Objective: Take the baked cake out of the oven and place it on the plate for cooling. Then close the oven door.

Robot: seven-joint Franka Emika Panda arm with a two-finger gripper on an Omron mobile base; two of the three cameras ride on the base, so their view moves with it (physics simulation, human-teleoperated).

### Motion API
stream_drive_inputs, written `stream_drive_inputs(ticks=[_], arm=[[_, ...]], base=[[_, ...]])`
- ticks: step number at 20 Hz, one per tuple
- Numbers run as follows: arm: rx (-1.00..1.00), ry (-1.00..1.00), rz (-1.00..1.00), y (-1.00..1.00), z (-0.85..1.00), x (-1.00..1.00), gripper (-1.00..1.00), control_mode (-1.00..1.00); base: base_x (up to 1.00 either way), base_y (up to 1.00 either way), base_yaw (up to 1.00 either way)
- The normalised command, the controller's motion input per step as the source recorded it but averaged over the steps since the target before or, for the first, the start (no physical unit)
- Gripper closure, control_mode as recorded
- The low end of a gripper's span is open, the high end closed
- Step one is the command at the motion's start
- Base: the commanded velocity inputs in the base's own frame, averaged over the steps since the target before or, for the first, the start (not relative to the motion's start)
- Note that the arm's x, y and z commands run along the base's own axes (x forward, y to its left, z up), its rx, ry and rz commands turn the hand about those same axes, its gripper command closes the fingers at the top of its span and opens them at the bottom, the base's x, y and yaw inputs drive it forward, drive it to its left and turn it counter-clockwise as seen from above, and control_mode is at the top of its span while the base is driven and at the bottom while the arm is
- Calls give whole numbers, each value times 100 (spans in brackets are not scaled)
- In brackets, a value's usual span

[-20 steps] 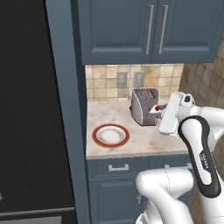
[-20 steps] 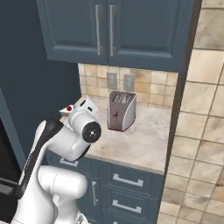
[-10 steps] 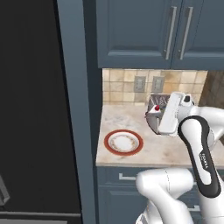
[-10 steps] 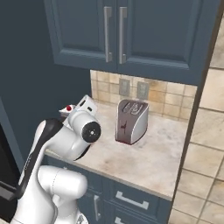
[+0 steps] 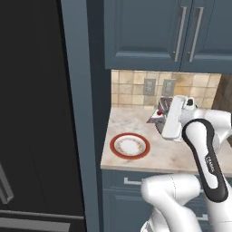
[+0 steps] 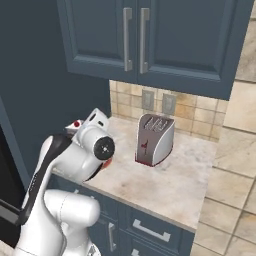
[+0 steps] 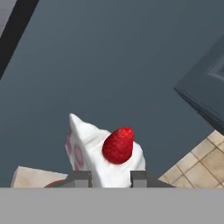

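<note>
My gripper (image 7: 109, 179) is shut on the baked cake (image 7: 94, 151), a white wedge with a red berry on top. In the left base view the cake (image 5: 159, 113) hangs in the gripper (image 5: 157, 118) above the counter, to the right of the plate (image 5: 129, 145) and higher than it. The plate is white with a red rim and has nothing on it. From the right base view the berry on the cake (image 6: 76, 123) peeks out beside the hand. A tall black panel (image 5: 36, 113) stands at the left; I cannot tell whether it is the oven or its door.
A silver toaster (image 6: 155, 140) stands at the back of the marble counter (image 5: 136, 161), under two wall outlets. Blue upper cabinets (image 5: 181, 36) hang above, and blue drawers run below the counter. A tall blue panel (image 5: 79, 113) borders the counter on the left.
The whole scene has slid right in both base views, so the camera moved. The plate now lies nearer the gripper in the picture. The cake stays gripped as before.
</note>
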Motion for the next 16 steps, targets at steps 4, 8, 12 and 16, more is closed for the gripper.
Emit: stream_drive_inputs(ticks=[4,8,12,16], arm=[[-15,14,27,19,-9,49,100,-100],[-18,19,26,24,-17,58,100,-100],[-13,14,27,11,-18,49,100,-100],[-3,4,29,0,-28,31,100,-100]], base=[[0,0,0],[0,0,0],[0,0,0],[0,0,0]])
